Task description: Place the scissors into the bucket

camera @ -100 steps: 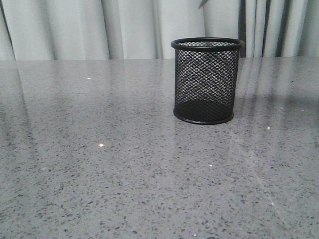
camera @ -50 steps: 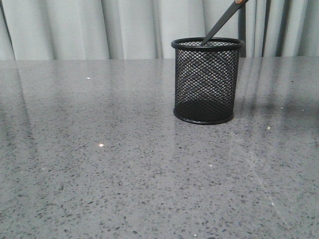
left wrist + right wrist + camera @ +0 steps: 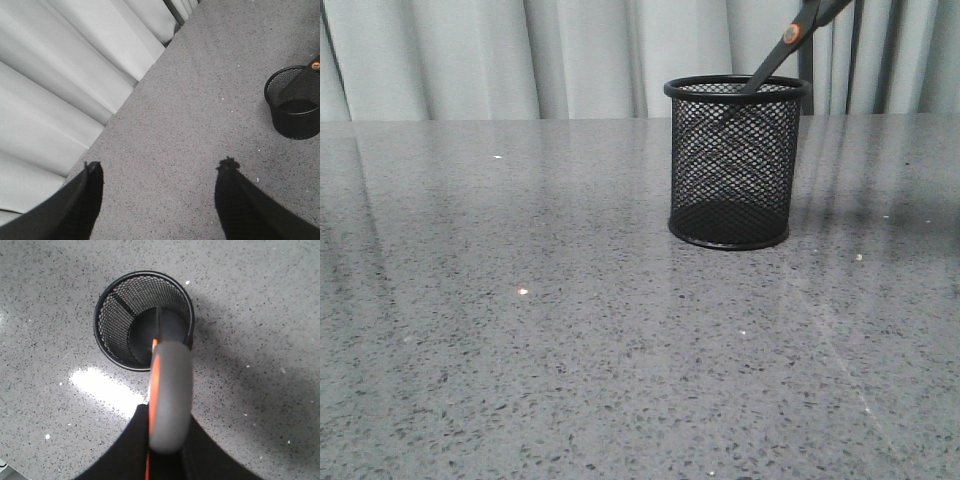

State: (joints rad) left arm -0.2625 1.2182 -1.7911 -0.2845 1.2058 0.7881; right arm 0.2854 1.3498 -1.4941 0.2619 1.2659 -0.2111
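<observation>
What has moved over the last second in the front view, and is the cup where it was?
The scissors came in from above on the right, blades tilted, and have gone lower: a second ago they were higher up, now the tips are past the rim inside the bucket. The right gripper holds them by the handle. The bucket has not shifted, and the left gripper hangs open, away from it.
</observation>
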